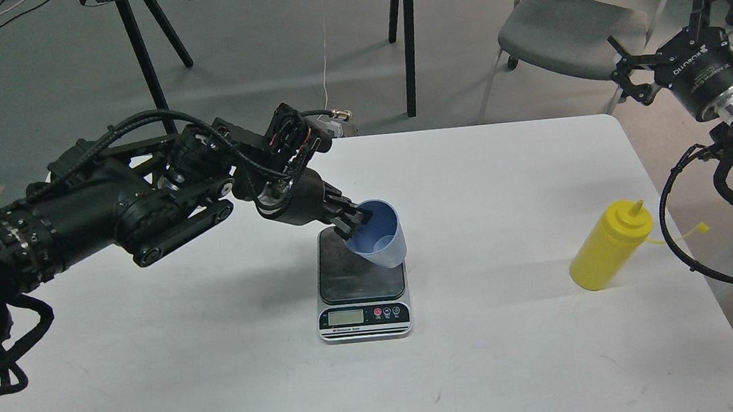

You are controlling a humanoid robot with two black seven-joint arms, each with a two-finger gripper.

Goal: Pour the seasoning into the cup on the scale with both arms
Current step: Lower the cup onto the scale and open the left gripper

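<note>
My left gripper [356, 220] is shut on the rim of the light-blue ribbed cup [379, 238]. It holds the cup tilted over the dark platform of the scale [361, 279] at the table's middle; whether the cup's base touches the platform I cannot tell. The yellow seasoning bottle [609, 248] stands upright near the table's right edge, its cap strap sticking out to the right. My right gripper [675, 23] is open and empty, raised beyond the table's right edge, well above and behind the bottle.
The white table [221, 365] ends on the right just past the bottle. A grey chair [570, 29] stands behind the table's far right corner. Black table legs [408, 36] stand on the floor at the back.
</note>
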